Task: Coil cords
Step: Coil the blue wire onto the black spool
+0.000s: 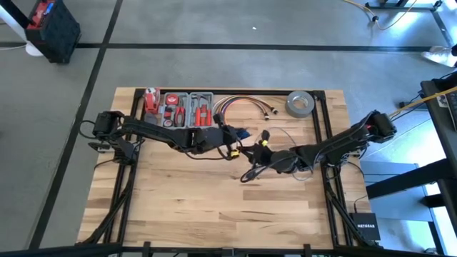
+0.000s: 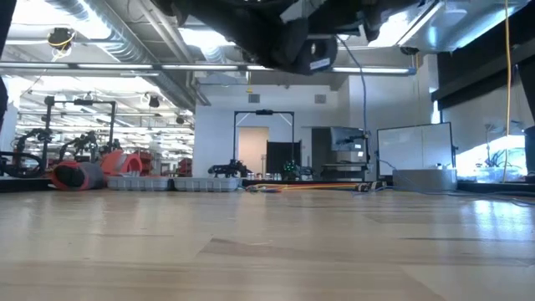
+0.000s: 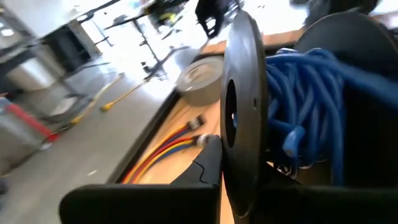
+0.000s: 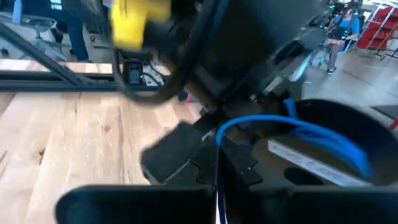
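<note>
Fingers on both arms are pinched narrow. The left gripper [image 3: 214, 186] clamps the rim of a black spool [image 3: 244, 112] wound thick with blue wire [image 3: 305, 106], holding it up over the middle of the tabletop [image 1: 214, 207]. From the right wrist view, the right gripper [image 4: 214, 186] pinches a strand of that same blue wire where it leaves the spool, close against the left arm's hardware.

From above, the two grippers meet just right of the tabletop's centre, with a black cord [image 1: 251, 171] looping loosely below them. Behind them, along the far edge, lie the tool tray [image 1: 187, 108], the red, yellow and white cable bundle [image 1: 243, 107] and the grey tape roll [image 1: 300, 104], all well apart from the work.

To wind well, I'd judge the right arm should keep the strand lightly taut and feed it square between the spool's flanges, while the left holds the spool steady. Slack would likely let turns slip over the rim or snag the loose black cord.
</note>
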`<state>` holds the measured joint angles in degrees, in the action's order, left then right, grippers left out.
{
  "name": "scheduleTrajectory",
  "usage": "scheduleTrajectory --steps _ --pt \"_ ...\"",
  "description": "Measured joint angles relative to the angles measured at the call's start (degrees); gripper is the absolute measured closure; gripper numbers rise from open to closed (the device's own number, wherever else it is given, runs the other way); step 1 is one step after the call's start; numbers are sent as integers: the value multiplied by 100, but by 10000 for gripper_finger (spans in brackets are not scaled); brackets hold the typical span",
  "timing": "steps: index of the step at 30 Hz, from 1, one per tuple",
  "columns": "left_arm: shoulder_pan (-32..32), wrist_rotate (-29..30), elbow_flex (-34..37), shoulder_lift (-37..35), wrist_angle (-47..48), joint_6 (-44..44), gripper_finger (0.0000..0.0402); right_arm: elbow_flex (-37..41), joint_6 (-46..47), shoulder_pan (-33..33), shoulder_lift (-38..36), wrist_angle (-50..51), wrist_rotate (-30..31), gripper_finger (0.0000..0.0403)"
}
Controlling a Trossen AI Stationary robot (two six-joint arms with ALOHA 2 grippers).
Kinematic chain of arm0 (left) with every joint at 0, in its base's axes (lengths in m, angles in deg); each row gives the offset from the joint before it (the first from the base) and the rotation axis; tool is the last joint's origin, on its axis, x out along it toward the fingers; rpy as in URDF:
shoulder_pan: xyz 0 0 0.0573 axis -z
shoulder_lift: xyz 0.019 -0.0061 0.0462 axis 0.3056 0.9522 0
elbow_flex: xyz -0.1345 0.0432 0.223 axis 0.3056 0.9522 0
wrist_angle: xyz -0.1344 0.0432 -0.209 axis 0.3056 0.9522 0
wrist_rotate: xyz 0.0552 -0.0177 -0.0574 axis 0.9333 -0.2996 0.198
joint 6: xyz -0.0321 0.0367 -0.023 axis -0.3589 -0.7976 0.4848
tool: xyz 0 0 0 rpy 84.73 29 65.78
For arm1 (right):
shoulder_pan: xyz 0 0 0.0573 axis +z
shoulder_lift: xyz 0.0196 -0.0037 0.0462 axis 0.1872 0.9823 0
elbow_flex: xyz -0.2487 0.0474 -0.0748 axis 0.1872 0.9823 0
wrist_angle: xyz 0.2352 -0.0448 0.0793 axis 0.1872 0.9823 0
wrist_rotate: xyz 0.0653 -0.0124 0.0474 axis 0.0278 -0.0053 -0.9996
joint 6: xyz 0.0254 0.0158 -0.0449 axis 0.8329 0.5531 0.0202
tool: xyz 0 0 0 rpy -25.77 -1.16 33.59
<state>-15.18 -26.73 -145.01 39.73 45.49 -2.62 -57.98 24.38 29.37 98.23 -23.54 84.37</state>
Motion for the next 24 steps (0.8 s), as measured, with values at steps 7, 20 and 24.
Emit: scheduleTrajectory --steps 7,20,24 --pt "33 -538 4 -26 -131 145 402 1 -87 -98 173 6 45 398" --pt "355 -544 4 -592 292 156 402 -4 -178 -97 169 534 244 396" --pt "483 -535 7 -595 317 -130 402 -9 -250 -95 167 785 438 396"
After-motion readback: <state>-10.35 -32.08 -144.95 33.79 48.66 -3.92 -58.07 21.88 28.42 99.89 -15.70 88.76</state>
